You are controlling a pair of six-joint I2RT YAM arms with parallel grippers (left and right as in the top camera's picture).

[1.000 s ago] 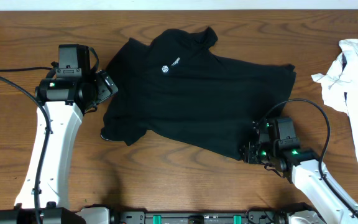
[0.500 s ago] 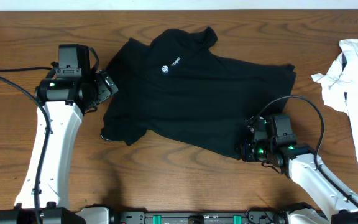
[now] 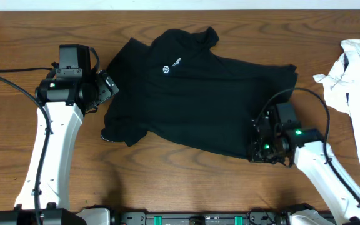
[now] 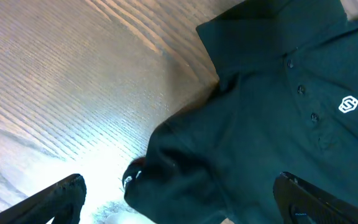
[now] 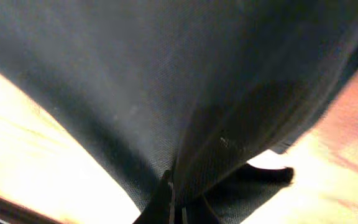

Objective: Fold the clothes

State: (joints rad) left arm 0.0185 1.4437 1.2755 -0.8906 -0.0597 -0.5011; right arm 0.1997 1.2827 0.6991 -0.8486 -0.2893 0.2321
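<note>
A black polo shirt (image 3: 195,94) with a small white chest logo lies spread on the wooden table, collar to the back. My left gripper (image 3: 109,86) is open, hovering at the shirt's left sleeve; the left wrist view shows the sleeve (image 4: 185,180) between my spread fingers and the button placket (image 4: 306,102). My right gripper (image 3: 259,145) is shut on the shirt's bottom right hem. In the right wrist view the black fabric (image 5: 185,81) fills the frame and my fingers (image 5: 179,202) pinch a fold of it.
A crumpled white garment (image 3: 358,69) lies at the table's right edge. The bare wooden table (image 3: 167,181) shows in front of the shirt and at the far left. Black cables trail from both arms.
My right gripper has shifted slightly right and back at the shirt's bottom right hem, lifting the cloth a little. The left arm has not moved.
</note>
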